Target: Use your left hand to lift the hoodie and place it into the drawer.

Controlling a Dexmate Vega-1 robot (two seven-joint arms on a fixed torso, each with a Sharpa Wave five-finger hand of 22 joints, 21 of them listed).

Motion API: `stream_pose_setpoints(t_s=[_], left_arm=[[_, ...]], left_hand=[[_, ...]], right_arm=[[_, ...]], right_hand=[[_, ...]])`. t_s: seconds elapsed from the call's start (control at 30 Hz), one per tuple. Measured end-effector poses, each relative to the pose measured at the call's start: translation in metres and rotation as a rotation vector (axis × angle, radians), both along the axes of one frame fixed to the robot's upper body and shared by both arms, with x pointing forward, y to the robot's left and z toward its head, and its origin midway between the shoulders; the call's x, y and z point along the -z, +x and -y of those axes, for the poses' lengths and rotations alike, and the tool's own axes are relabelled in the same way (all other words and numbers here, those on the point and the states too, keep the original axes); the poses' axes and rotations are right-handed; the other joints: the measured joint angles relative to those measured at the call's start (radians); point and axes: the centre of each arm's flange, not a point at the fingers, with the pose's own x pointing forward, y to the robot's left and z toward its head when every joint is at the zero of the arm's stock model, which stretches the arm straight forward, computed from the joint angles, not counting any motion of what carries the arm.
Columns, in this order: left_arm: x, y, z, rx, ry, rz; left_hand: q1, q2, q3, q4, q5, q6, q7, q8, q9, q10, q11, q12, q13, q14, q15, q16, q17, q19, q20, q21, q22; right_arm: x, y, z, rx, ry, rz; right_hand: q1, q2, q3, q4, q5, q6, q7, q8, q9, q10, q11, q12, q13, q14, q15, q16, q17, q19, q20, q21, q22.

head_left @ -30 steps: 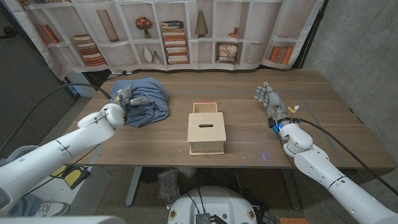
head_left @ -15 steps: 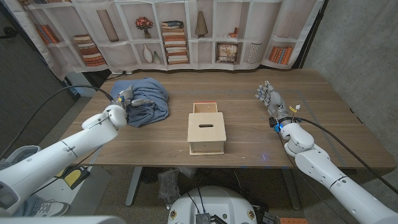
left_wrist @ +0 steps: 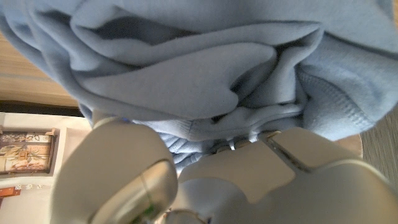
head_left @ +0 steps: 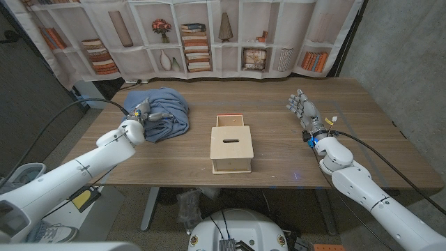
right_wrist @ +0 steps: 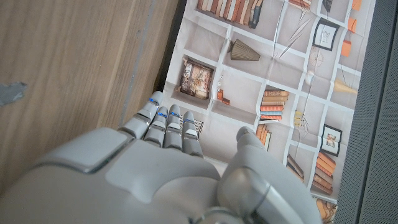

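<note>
The left hand sits on the near-left edge of the blue hoodie, its fingers reaching into the folds. In the left wrist view the hand is pressed right up against the bunched cloth, and the fingertips are buried under a fold, so whether they actually grip fabric cannot be told from here.

The hoodie lies crumpled in a mound at the far-left part of the wooden table, close to the left edge. The heap is roughly as wide as it is deep, so it has no clear long axis; a lighter fold shows at its far-left side.

To the right of the hoodie, well apart from it, the small wooden drawer box stands at the table's middle, its drawer pulled out toward the far side.

The right hand is held on its edge well above the table's right part, fingers straight and close together, holding nothing; the right wrist view shows the same hand with fingers extended.
</note>
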Motion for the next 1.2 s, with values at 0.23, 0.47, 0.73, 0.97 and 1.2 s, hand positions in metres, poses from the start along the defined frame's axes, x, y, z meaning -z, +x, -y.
stream_pose_setpoints(t_s=[0.23, 0.47, 0.73, 0.97, 1.2], left_arm=[[0.019, 0.016, 0.002, -0.008, -0.028, -0.031], [0.022, 0.021, 0.003, -0.005, -0.038, -0.031], [0.024, 0.028, 0.008, -0.005, -0.053, -0.026], [0.023, 0.034, 0.013, -0.007, -0.057, -0.022], [0.022, 0.040, 0.017, -0.009, -0.060, -0.017]], left_hand=[[0.026, 0.010, -0.003, 0.003, 0.008, 0.007, -0.005, 0.008, 0.000, 0.020, -0.002, 0.004, -0.001, 0.024, 0.004, 0.003, -0.004, 0.002, 0.002, 0.008, 0.000], [0.128, 0.056, 0.020, -0.009, 0.033, 0.046, 0.002, 0.008, 0.000, 0.050, 0.000, 0.008, -0.002, 0.059, 0.002, 0.012, -0.004, 0.009, -0.005, 0.020, -0.001], [0.347, 0.122, 0.097, -0.017, -0.001, 0.166, 0.004, 0.039, 0.006, 0.160, 0.002, 0.029, -0.001, 0.115, -0.006, 0.037, 0.006, 0.009, -0.006, 0.063, 0.007], [0.405, 0.110, 0.151, -0.014, -0.078, 0.292, -0.005, 0.072, 0.010, 0.245, 0.005, 0.064, 0.015, 0.146, -0.015, 0.081, 0.035, 0.010, -0.006, 0.111, 0.014], [0.452, 0.072, 0.215, -0.023, -0.140, 0.317, -0.008, 0.116, 0.025, 0.266, 0.005, 0.105, 0.049, 0.149, -0.017, 0.132, 0.079, 0.011, -0.007, 0.155, 0.018]], right_arm=[[0.002, -0.001, 0.002, 0.003, -0.002, -0.007], [0.003, -0.001, 0.004, 0.005, 0.000, -0.009], [0.003, -0.002, 0.006, 0.008, 0.004, -0.006], [0.004, -0.002, 0.008, 0.006, 0.008, -0.008], [0.006, 0.000, 0.010, 0.008, 0.015, -0.009]], right_hand=[[0.000, 0.000, 0.000, 0.000, 0.000, 0.000, 0.000, 0.000, 0.000, 0.000, 0.000, 0.000, 0.000, 0.000, 0.000, 0.000, 0.000, 0.000, 0.000, -0.002, 0.000], [0.000, 0.000, 0.000, 0.000, 0.000, 0.000, 0.000, 0.000, 0.000, 0.000, 0.000, 0.000, 0.000, 0.000, 0.000, 0.000, 0.000, 0.000, 0.000, -0.004, 0.000], [0.000, 0.000, 0.000, 0.000, 0.000, 0.000, 0.000, 0.000, 0.000, 0.000, 0.000, 0.000, 0.000, 0.000, 0.000, 0.000, 0.000, 0.000, 0.000, -0.006, 0.000], [0.000, 0.000, 0.000, 0.000, 0.000, 0.000, 0.000, 0.000, 0.000, 0.000, 0.000, 0.000, 0.000, 0.000, 0.000, 0.000, 0.000, 0.000, 0.000, -0.009, 0.000], [0.000, 0.000, 0.000, 0.000, 0.000, 0.000, 0.000, 0.000, 0.000, 0.000, 0.000, 0.000, 0.000, 0.000, 0.000, 0.000, 0.000, 0.000, 0.000, -0.009, 0.000]])
